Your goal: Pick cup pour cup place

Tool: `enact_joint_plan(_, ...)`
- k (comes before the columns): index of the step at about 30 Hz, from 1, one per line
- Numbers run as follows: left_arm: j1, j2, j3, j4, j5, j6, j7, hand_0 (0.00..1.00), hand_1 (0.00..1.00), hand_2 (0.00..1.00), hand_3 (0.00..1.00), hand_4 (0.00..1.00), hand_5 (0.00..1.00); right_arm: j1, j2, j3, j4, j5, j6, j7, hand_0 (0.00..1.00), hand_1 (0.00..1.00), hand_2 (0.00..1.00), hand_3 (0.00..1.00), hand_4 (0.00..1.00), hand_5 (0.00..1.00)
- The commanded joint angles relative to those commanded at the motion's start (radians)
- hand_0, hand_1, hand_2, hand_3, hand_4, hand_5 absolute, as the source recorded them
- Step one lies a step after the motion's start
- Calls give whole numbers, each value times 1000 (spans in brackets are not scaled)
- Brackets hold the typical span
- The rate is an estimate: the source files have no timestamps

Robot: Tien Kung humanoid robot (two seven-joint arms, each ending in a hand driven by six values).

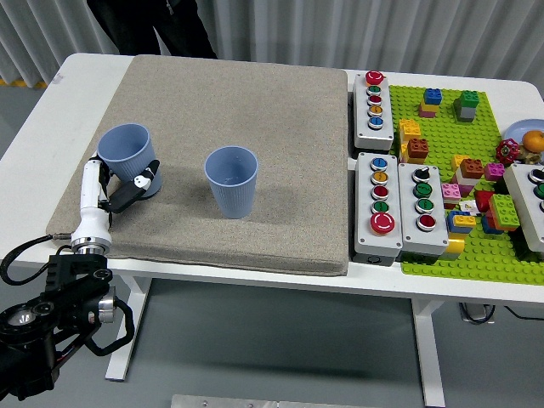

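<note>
Left hand [119,189] clasped around the tilted blue cup [129,155] at left of frame; best lifted level, then tipped slowly over the upright blue cup [231,181] at centre

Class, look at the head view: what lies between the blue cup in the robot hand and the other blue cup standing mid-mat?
Nothing: only bare grey mat separates the held cup from the standing cup.

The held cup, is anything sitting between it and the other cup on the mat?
Nothing visible. Only bare mat lies between the cup in the left hand and the upright cup to its right.
</note>
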Motion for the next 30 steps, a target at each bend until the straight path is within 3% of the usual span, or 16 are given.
enact_joint_plan(3,-2,-2,1,8,38,8,6,744,748,836,698,823,268,1,0,0,0,-1,1,0,702,629,559,571,2,85)
enact_joint_plan(6,-1,-4,4,14,40,7,5,746,748,840,699,844,310,3,0,-1,0,1,0,1,702,629,559,571,2,87)
enact_joint_plan(17,-1,-5,9,30,44,6,8,747,752,841,703,853,326,5,0,-1,0,2,-2,-1,702,629,559,571,2,86)
enact_joint_plan(18,-1,-6,9,30,46,6,9,750,755,847,736,870,336,5,0,-1,0,2,-2,-1,702,629,560,571,2,85)
enact_joint_plan(29,-1,-7,17,44,67,5,20,752,756,849,736,852,311,5,0,1,0,-1,-1,-2,702,629,559,571,2,85)
enact_joint_plan(30,-1,-7,18,46,68,5,21,753,758,852,739,890,365,5,0,1,0,-1,-1,-2,702,629,559,571,2,84)
